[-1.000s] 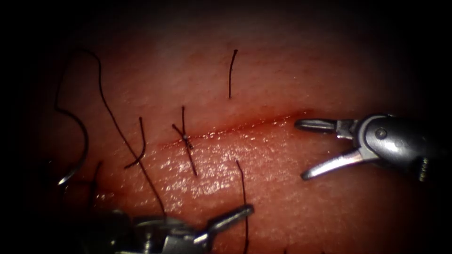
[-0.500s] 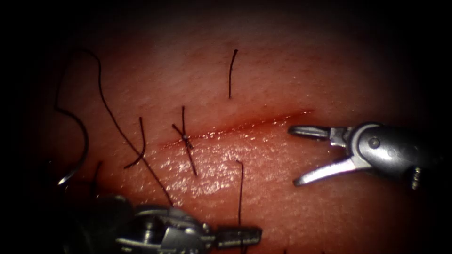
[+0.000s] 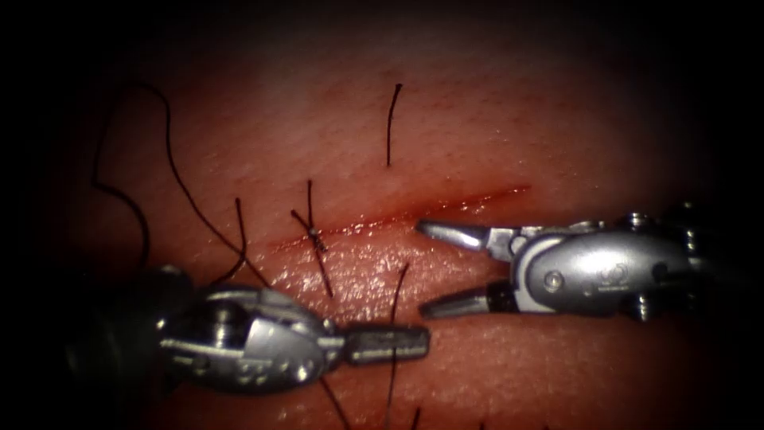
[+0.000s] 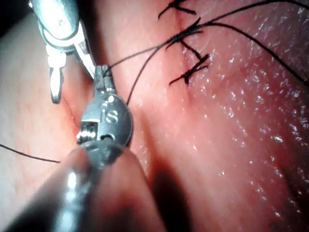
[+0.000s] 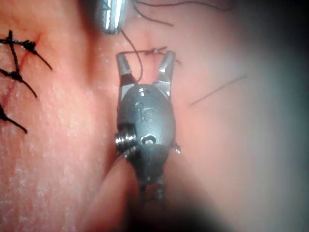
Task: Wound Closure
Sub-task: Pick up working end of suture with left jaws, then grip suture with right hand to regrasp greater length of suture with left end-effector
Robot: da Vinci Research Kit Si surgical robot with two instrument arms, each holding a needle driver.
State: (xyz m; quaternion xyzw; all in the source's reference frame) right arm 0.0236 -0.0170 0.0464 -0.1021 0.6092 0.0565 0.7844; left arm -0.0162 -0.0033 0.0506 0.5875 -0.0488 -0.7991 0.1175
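Endoscope first. L tool (image 3: pixel 418 342) lies low on the tissue (image 3: pixel 517 374), with its fingers closed on the thread (image 3: pixel 395 295), which stands up from them toward the cut (image 3: pixel 446 205). R tool (image 3: pixel 422 269) comes in from the right, fingers wide open w/ nothing in them. The thread's top end sits just at their mouth, and one tip rests close by the cut. A tied stitch (image 3: pixel 316 235) sits on the left part of the cut. Can't tell where the needle is; neither tool holds it.

L wrist view: L tool (image 4: pixel 102 72) pinches the thread (image 4: pixel 145 50) right at its tip, and R tool (image 4: pixel 72 84) gapes just beside it.

R wrist view: thread (image 5: pixel 139 63) hangs between the open fingers of R tool (image 5: pixel 145 57), and L tool (image 5: pixel 111 19) is near.

My guess: to do this well, L should keep the thread a bit tight and steady. R should get the thread deep between its fingers, not at the tips. Keep both tips off the tissue, and don't tug on the tied stitch.
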